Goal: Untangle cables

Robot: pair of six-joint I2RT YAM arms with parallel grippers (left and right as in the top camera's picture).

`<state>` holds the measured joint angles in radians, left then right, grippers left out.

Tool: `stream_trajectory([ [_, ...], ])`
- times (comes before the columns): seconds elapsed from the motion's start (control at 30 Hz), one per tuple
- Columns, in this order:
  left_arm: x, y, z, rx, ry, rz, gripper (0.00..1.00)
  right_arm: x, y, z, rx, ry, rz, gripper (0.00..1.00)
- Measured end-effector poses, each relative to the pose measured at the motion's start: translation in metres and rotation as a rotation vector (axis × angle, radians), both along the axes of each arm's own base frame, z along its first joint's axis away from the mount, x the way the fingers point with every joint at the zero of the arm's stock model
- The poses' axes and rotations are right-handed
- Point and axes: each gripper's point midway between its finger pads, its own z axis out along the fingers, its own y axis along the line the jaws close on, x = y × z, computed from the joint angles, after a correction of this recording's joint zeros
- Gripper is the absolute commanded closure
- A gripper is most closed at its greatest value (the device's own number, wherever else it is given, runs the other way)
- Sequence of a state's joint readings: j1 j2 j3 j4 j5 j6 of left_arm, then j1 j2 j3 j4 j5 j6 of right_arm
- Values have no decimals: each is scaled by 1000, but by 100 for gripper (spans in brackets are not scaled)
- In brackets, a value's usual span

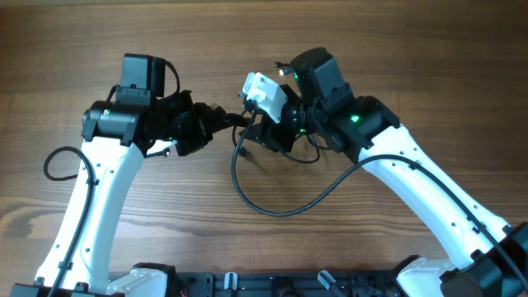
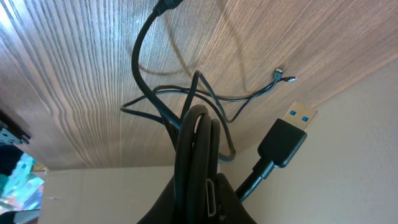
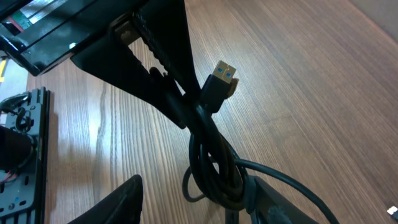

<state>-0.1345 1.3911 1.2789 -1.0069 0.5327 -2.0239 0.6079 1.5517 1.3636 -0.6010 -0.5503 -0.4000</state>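
Bench [image 1: 99,49]: bare wood all round both arms. The two hands meet near the middle, well away from every edge seen from overhead. The left wrist view shows one bench edge with a pale surface past it. A long black loop [image 1: 268,210] of the right arm's own cable hangs above the wood in front of the hands, with open room on both sides.

Hidden: from overhead the knot sits under the two hands, so the strands cannot be traced there.

The cables [image 3: 211,158] are bunched between the hands, above the wood. A USB plug [image 3: 221,79] with a blue insert sticks out free. A thin strand [image 2: 283,78] ends in bare tips.

Left hand [image 3: 177,106]: closed tight, pinching the cables just below the plug.

Right hand [image 3: 193,183]: fingers about half apart. The bundle passes between them against one finger, with a clear gap to the other.
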Motion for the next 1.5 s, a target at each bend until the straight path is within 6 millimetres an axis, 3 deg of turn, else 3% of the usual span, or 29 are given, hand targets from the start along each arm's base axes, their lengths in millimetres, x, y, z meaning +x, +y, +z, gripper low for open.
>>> stream_trajectory([
  [0.1,0,0,0,0,0,0,90,-1,6,-10,-14,19,11,46],
  [0.2,-1,1,-1,4,5,2,89,0,12,-30,-48,47,18,53],
  [0.37,-1,0,-1,1,7,-1,86,10,11,-37,-72,52,-45,87],
  [0.53,1,1,-1,3,0,5,85,10,12,-40,-82,88,-105,96],
  [0.7,2,1,0,2,-4,4,76,10,9,-39,-78,124,-146,96],
  [0.77,2,2,-1,5,-4,6,76,5,3,-30,-78,127,-163,96],
  [0.87,2,4,-2,22,-5,13,73,-9,-7,-16,-79,139,-166,96],
  [0.97,2,4,-3,37,-7,13,72,-35,-13,5,-48,157,-103,96],
  [1.17,8,19,-9,117,-17,56,72,-67,-18,20,-16,181,16,96],
  [1.3,9,23,-11,140,-20,68,72,-71,-18,20,-17,185,34,96],
  [1.33,9,24,-11,147,-22,71,79,-71,-18,20,-16,185,34,96],
  [1.4,10,27,-13,167,-27,75,83,-66,-18,20,-17,185,4,96],
  [1.43,11,30,-13,194,-42,61,83,-62,-19,20,-21,183,-26,93],
  [1.5,14,40,-16,280,-90,8,81,-49,-25,17,-40,186,-116,72],
])
